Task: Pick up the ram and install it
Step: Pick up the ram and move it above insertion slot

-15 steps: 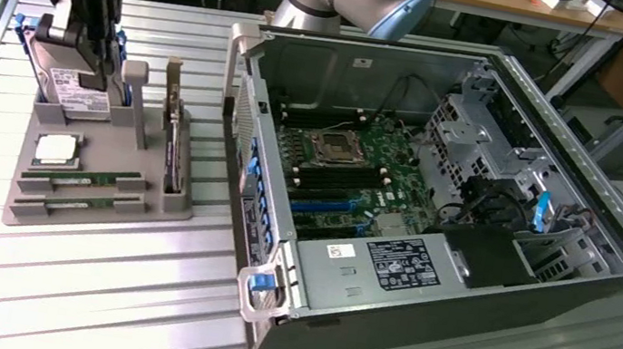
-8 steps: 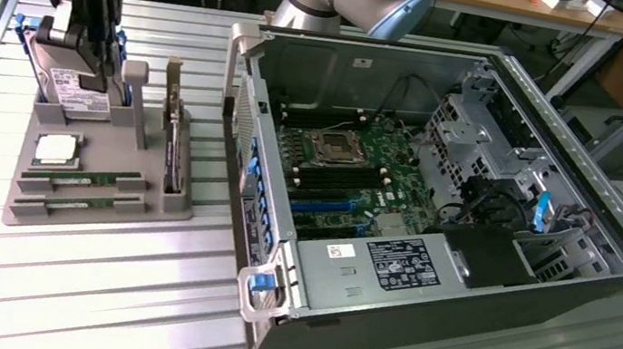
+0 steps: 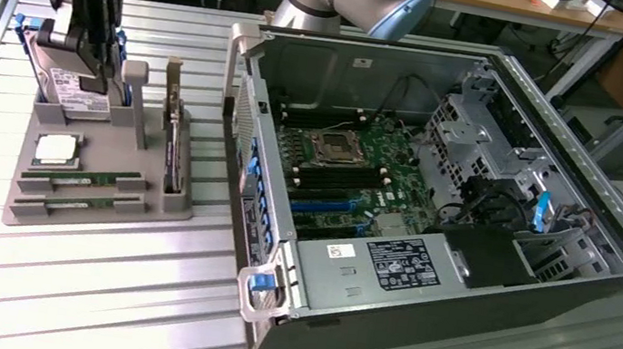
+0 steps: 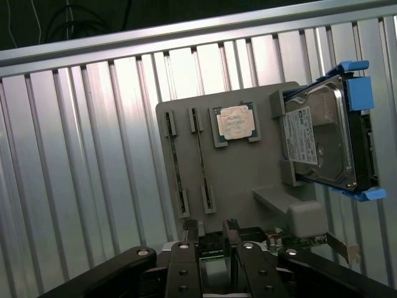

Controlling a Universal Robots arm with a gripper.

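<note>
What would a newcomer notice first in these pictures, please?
The open computer case, its motherboard bare, dominates the exterior view's right. On its left, a gray holder carries a hard drive in blue rails, a silver processor and two ram sticks, with the hand open above it.

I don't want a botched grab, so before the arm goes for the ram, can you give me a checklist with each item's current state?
1. Fingers open and holding nothing: ok.
2. Ram sticks standing on edge in their slots in the tray: ok, both are there.
3. Fingers lined up over a ram stick: not ok. In the exterior view the arm hangs over the hard drive end of the tray, apart from the sticks.
4. Computer case open with the motherboard exposed: ok.
5. A free memory slot on the motherboard: ok, the slots beside the processor socket look empty.
</note>
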